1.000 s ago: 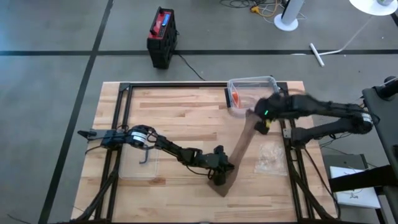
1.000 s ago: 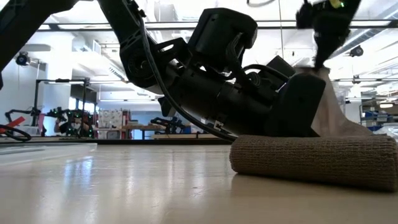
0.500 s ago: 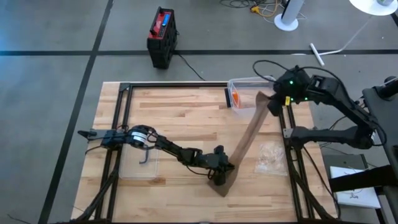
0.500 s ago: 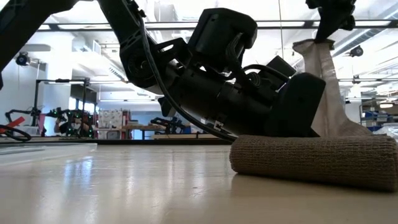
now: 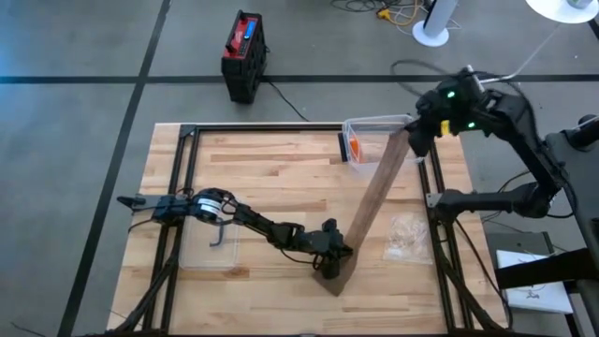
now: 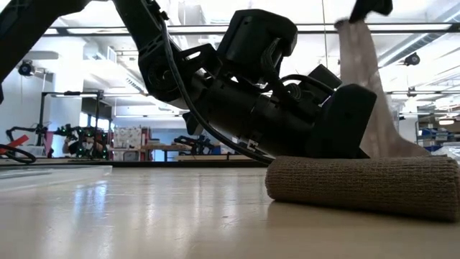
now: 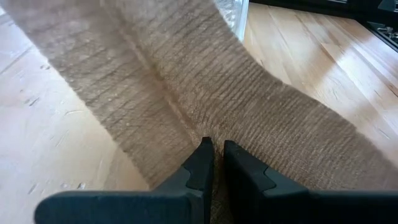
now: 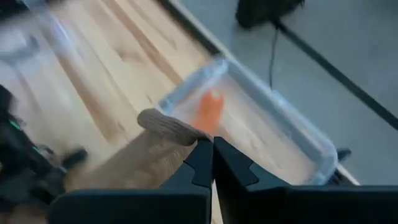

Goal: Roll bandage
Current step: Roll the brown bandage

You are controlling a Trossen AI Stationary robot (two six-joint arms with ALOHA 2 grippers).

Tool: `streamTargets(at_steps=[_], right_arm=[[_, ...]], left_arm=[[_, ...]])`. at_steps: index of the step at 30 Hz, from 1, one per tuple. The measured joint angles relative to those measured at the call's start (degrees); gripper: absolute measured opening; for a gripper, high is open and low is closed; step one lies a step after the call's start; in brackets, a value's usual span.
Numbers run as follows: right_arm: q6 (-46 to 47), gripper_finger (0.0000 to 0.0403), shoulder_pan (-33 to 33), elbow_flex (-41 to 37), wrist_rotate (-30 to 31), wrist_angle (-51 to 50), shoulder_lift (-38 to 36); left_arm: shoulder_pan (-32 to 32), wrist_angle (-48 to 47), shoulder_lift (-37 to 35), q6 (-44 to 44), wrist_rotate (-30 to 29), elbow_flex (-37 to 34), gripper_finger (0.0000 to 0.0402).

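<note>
A tan bandage lies as a roll (image 6: 363, 184) on the wooden table near its front edge. Its loose strip (image 5: 372, 201) climbs slanting toward the far right. My left gripper (image 5: 330, 262) sits low at the roll, its fingers (image 7: 202, 165) almost together against the cloth. My right gripper (image 5: 413, 140) hangs high over the far right of the table, shut on the strip's upper end (image 6: 353, 32). In the low view my left gripper's dark body stands behind the roll. My left gripper has its fingertips on the bandage where the strip leaves the roll (image 7: 214, 134), cloth pinched in the narrow gap between them. The fingers come from the table's left, slanting down. The roll rests on the table. My right gripper pinches the strip's free end (image 8: 177, 134) between its two shut fingers, and the end edge curls over just past the fingertips. The fingers slant down from the far right. The strip runs straight and taut from them down to the roll, clear of the table.
A clear plastic box (image 5: 367, 126) with an orange thing inside stands at the far edge, under the raised strip. A clear plastic bag (image 5: 408, 234) lies at the right. A clear tray with a dark hook (image 5: 217, 236) lies at the left.
My right gripper has risen and swung toward the table's far right corner, staying shut on the strip's end. The strip has been lifted and drawn out straighter and tauter. The roll and my left gripper have stayed where they were.
</note>
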Motion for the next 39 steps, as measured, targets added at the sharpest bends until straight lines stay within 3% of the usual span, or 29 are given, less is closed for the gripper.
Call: streamTargets(at_steps=[5, 9, 18, 26, 33, 39], right_arm=[[3.10, 0.0000, 0.12, 2.88, -6.26, -1.42, 0.53], [6.86, 0.0000, 1.76, -2.03, -7.48, -5.07, -0.61], [22.79, 0.0000, 11.80, -26.30, 2.66, -3.38, -8.77], [40.33, 0.0000, 24.70, -44.94, 3.07, 11.40, -15.89], [43.76, 0.0000, 35.17, -50.36, 9.42, 24.40, -12.82], [39.23, 0.0000, 36.90, -50.43, 22.45, 23.28, -6.50]], left_arm=[[0.00, 0.03, 0.00, 0.39, 0.04, 0.00, 0.0032], [-0.04, -2.95, -1.19, 0.76, 0.79, 0.02, 0.0032], [-0.77, -21.68, -8.46, 6.08, 1.44, -0.11, 0.0032], [-3.04, -29.01, -12.31, 12.14, 1.35, -0.42, 0.0032], [-4.47, -36.53, -16.03, 16.49, 0.80, -0.62, 0.0032], [-2.31, -36.95, -17.33, 20.19, -6.04, -0.66, 0.0032]])
